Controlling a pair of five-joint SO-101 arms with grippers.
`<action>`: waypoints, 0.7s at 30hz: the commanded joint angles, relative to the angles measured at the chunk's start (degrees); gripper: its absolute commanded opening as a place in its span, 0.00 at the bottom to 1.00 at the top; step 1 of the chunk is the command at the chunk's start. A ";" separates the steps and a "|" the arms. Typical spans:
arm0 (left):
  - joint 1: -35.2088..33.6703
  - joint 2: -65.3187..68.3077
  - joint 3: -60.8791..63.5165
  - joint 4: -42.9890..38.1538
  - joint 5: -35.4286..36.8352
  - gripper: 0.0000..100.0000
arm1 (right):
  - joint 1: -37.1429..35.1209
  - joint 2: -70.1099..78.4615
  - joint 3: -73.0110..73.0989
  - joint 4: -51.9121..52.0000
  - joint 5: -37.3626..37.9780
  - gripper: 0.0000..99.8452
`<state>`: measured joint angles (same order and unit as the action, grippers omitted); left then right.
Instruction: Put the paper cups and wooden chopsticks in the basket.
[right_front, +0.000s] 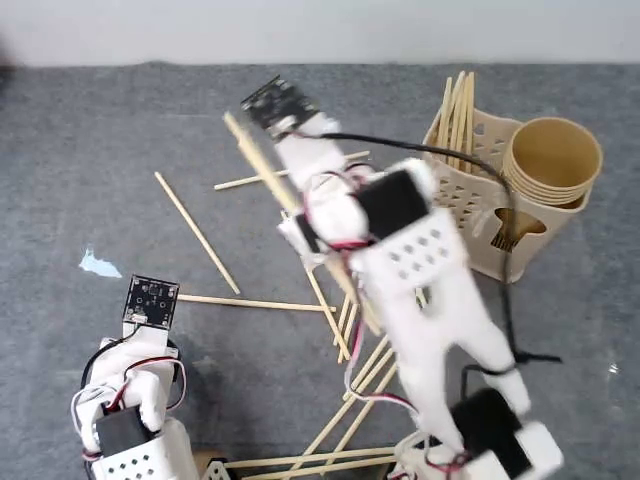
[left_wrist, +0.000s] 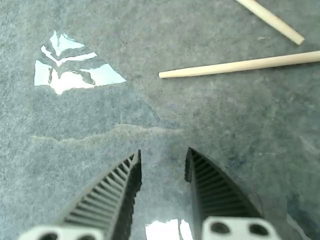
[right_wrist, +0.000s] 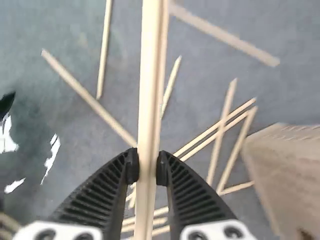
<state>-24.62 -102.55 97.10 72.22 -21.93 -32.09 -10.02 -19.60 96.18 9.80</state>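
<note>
Chopstick (right_wrist: 150, 75) pinched in my right gripper (right_wrist: 146, 167), maybe two. Reads light, stiff; hold mid-length. Left gripper (left_wrist: 162, 161) parted, empty.

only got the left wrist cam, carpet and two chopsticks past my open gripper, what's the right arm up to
Observer: The right gripper is shut on a chopstick, held above the loose ones on the table.
Operator: anything packed yet
Observer: Yes, several chopsticks stand upright in the basket.
Operator: anything else in there
Observer: A stack of paper cups sits in its other compartment.
</note>
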 joint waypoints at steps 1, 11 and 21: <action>0.26 -0.44 -0.66 0.35 0.35 0.14 | 4.53 -6.11 -2.20 -5.14 3.69 0.01; 0.26 -0.44 -0.66 0.35 0.35 0.14 | 19.65 -6.46 -2.29 -32.13 4.92 0.01; 0.26 -0.44 -0.66 0.35 0.35 0.14 | 26.42 -1.45 -2.29 -49.45 9.49 0.01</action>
<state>-24.62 -102.55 97.10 72.22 -21.93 -7.47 -11.78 -19.60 51.60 18.77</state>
